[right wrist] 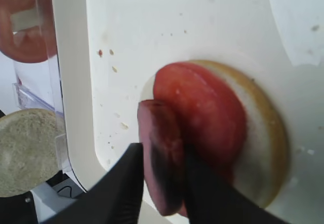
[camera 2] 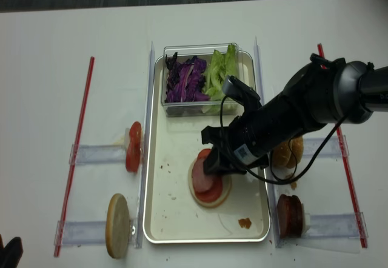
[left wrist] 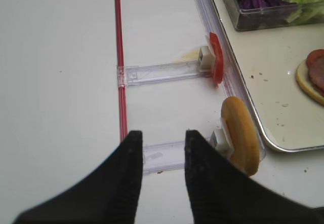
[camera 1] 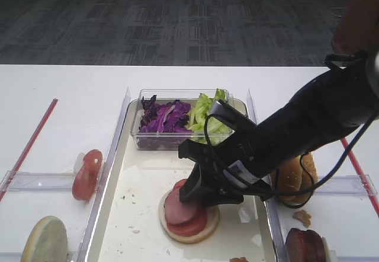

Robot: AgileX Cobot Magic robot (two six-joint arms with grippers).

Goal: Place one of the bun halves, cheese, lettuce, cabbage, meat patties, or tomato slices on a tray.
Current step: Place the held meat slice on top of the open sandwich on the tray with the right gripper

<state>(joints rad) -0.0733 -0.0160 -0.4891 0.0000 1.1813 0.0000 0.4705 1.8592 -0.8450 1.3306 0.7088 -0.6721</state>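
A pinkish-brown meat patty (right wrist: pixel 162 153) stands tilted between the fingers of my right gripper (right wrist: pixel 162 173), which is shut on it. The patty's lower edge rests on a red tomato slice (right wrist: pixel 202 107) lying on a bun half (right wrist: pixel 260 133). That stack sits near the front middle of the cream tray (camera 1: pixel 139 185), with the right gripper (camera 1: pixel 190 192) low over it. My left gripper (left wrist: pixel 161 148) hovers open and empty over the white table left of the tray, above a clear plastic holder (left wrist: pixel 162 155).
A clear tub at the tray's back holds purple cabbage (camera 1: pixel 163 117) and lettuce (camera 1: pixel 207 111). Left of the tray, holders carry tomato slices (camera 1: pixel 86 173) and a bun half (camera 1: pixel 44 238). On the right stand a bun (camera 1: pixel 293 176) and more patties (camera 1: pixel 305 244).
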